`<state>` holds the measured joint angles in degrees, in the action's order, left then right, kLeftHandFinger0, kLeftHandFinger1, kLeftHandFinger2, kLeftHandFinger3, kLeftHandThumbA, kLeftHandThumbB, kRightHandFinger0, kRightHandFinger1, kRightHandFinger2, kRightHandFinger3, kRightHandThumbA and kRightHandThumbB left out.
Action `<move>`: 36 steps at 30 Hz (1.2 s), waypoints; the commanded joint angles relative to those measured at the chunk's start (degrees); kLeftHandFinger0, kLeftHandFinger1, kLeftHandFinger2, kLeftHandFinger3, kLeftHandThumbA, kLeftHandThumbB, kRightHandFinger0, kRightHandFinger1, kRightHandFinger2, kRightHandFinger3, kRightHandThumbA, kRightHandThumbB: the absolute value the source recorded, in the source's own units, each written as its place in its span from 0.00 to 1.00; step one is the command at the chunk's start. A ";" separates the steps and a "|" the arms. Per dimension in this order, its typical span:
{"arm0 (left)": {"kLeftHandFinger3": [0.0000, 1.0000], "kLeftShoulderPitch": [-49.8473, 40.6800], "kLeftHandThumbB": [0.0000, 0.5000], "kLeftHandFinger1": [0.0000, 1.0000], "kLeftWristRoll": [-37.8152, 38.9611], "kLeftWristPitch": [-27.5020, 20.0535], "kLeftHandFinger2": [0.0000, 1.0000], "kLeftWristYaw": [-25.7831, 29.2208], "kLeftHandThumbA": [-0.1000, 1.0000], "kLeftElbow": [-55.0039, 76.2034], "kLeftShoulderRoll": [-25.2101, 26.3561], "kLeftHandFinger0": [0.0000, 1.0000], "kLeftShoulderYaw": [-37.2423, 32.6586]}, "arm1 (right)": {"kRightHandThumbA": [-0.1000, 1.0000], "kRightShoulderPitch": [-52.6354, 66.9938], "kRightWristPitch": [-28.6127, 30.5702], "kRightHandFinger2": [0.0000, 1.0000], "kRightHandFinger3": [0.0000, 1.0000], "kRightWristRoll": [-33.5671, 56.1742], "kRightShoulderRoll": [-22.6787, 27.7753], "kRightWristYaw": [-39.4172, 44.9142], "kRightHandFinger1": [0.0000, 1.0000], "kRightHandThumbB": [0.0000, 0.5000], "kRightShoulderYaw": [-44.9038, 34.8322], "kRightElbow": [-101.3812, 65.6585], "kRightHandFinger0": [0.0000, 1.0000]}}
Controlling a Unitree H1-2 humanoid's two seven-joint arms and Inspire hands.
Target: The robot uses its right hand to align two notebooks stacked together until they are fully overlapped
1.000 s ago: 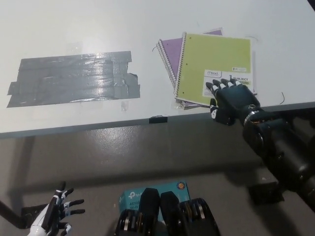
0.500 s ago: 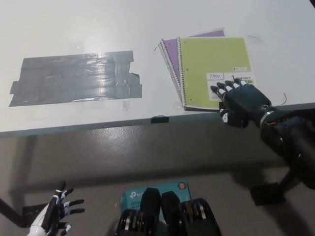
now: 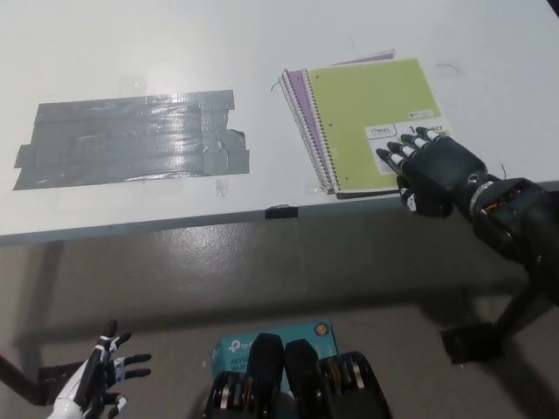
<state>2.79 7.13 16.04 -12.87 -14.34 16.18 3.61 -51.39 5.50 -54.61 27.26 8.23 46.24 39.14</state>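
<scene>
The white left hand (image 3: 98,377) rests low at the left, fingers spread, holding nothing. On the table (image 3: 131,52), the black right hand (image 3: 428,170) lies flat, fingers apart, on the green notebook's (image 3: 376,118) near right corner. Its long axis runs away from the table edge, tilted slightly left, with the purple notebook (image 3: 297,92) showing beneath along the left.

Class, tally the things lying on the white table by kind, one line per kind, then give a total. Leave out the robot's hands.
Spiral notebooks: 2, a green notebook stacked on a purple notebook
Patches of grey tape: 1
Total: 3
</scene>
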 commanded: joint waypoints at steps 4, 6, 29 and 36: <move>1.00 -0.04 1.00 0.74 -0.46 -2.16 0.77 -0.84 1.00 1.97 1.39 0.65 -0.13 | 1.00 -1.87 3.87 1.00 1.00 -7.50 0.25 -2.22 1.00 0.97 5.25 3.32 1.00; 1.00 -0.06 1.00 0.74 -0.32 -1.07 0.78 -0.96 1.00 2.89 1.49 0.63 -0.17 | 1.00 -2.54 4.01 1.00 1.00 -9.34 0.28 -4.02 1.00 0.99 6.78 4.22 1.00; 1.00 0.34 1.00 0.73 -1.38 -2.55 0.73 -1.60 1.00 1.84 1.78 0.67 -0.52 | 1.00 -0.92 0.41 1.00 1.00 -6.44 -2.66 -0.26 1.00 1.00 2.81 4.68 1.00; 1.00 -0.17 1.00 0.73 -1.40 -1.79 0.75 -1.28 1.00 2.98 1.39 0.64 -0.46 | 1.00 -0.48 -1.70 1.00 1.00 -7.07 -3.89 1.83 1.00 1.00 2.15 4.59 1.00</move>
<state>2.71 5.93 15.28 -13.54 -13.27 16.28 3.26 -53.22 4.84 -61.39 24.28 4.53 47.99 42.96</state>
